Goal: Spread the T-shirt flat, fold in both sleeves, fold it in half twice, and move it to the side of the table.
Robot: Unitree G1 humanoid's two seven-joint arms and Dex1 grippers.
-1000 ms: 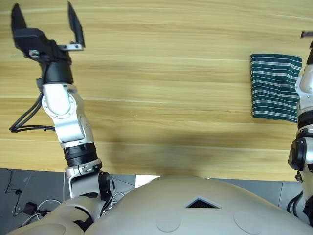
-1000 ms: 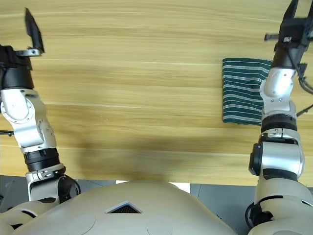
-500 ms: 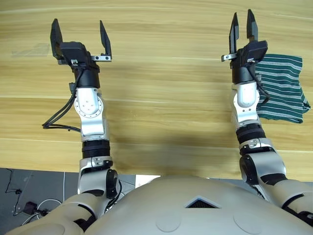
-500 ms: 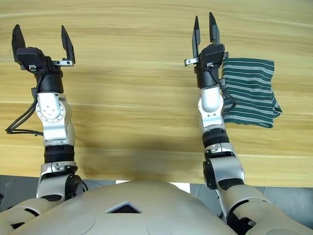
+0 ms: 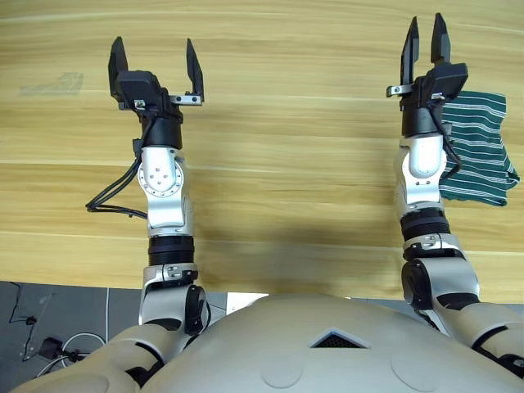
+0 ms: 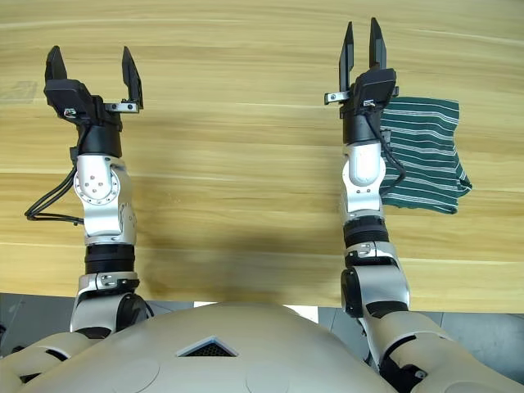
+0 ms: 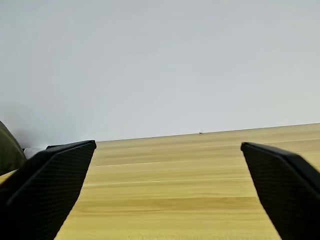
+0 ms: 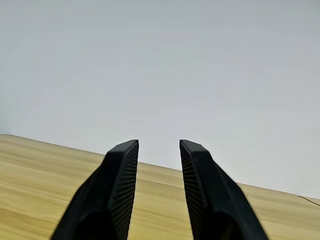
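Seemingly at the end of its chore, the robot holds both arms raised above the wooden surface [image 5: 286, 123], neither touching the green striped T-shirt [image 6: 426, 151]. The shirt lies as a compact folded rectangle toward the surface's right side, about midway between the near and far edges and just beside the right forearm. The left end effector [image 5: 154, 49] hangs wide open and empty over the left half of the surface, and the right end effector [image 5: 425, 26] is also empty, its fingers [image 8: 120, 180] parted by only a narrow gap.

By the look of things, the spreading, the sleeve folds and both halvings are done and the bundle is set aside, so little or nothing seems left.

The right arm covers the shirt's inner edge, and the layers cannot be counted. One near corner splays slightly. The surface's right edge falls outside the head views, so the shirt's closeness to it cannot be judged. A dark olive shape [image 7: 7, 150] at the margin of the left wrist view is unidentifiable.
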